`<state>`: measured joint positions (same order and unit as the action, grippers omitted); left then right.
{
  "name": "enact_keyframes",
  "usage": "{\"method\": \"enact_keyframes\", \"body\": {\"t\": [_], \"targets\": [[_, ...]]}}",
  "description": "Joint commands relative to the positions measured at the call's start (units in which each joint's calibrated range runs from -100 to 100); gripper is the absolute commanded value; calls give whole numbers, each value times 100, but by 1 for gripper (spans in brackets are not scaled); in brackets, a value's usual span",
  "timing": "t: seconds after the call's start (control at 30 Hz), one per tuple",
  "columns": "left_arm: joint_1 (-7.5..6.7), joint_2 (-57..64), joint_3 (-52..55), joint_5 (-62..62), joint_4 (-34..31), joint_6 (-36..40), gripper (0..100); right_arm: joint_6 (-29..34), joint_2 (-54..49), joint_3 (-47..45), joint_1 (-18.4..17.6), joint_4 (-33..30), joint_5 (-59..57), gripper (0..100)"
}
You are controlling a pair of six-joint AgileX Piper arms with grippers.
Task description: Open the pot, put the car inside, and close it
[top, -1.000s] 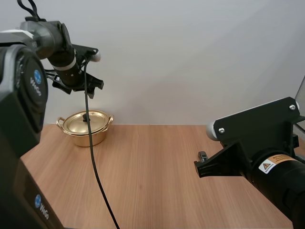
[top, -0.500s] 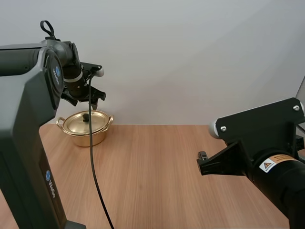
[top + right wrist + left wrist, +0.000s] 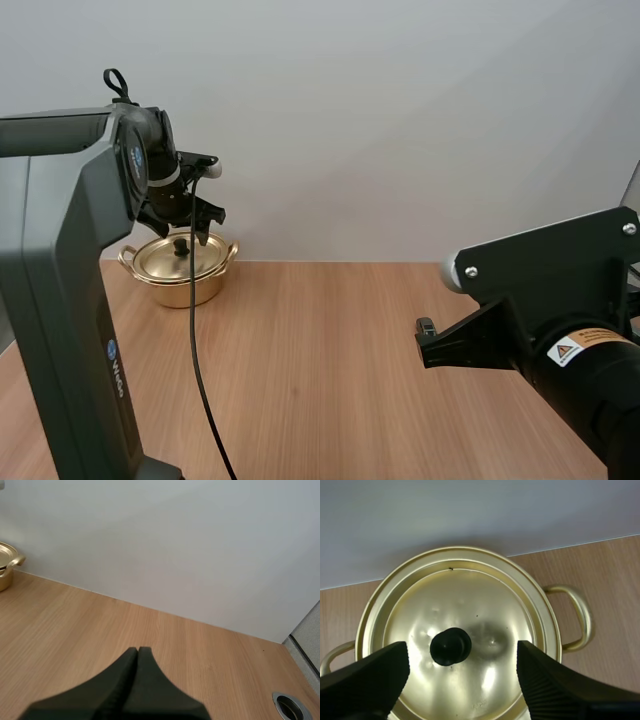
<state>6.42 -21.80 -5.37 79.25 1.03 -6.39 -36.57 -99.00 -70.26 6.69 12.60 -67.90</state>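
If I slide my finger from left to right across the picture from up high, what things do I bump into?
left arm → gold pot → bare stretch of table → right arm

A light wooden worktop [image 3: 330, 370] with fine straight grain runs back to meet a plain, pale grey wall [image 3: 400, 120] under soft, even light, and a round metal-rimmed hole [image 3: 288, 705] is set in it near a grey panel [image 3: 306, 635].
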Motion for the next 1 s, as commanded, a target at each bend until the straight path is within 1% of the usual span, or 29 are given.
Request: {"method": "enact_keyframes", "body": {"t": [0.0,0.17,0.4,0.67,0.7,0.77,0.8,0.83,0.87,0.97], "targets": [[4,-29,-1,22,4,-6,100,-10,1,-5,2,3,-2,0],[34,-128,-5,-43,-9,106,100,-10,1,-5,2,3,-2,0],[155,-211,-16,-318,2,106,100,-10,1,-5,2,3,-2,0],[172,-338,-16,-287,12,107,100,-23,1,-5,1,18,-2,0],[172,-348,-16,-308,12,107,98,-22,1,-17,1,18,-2,0],[172,-352,-16,-379,47,132,84,-34,1,-15,1,31,-2,0],[172,-352,-16,-422,47,154,78,-34,1,-15,1,31,-2,0],[172,-352,-16,-461,47,163,75,-34,1,-15,1,31,-2,0],[172,-352,-16,-517,47,184,72,-34,1,-15,1,31,-2,0],[172,-352,-16,-674,47,184,71,-34,1,-15,1,31,-2,0]]}}
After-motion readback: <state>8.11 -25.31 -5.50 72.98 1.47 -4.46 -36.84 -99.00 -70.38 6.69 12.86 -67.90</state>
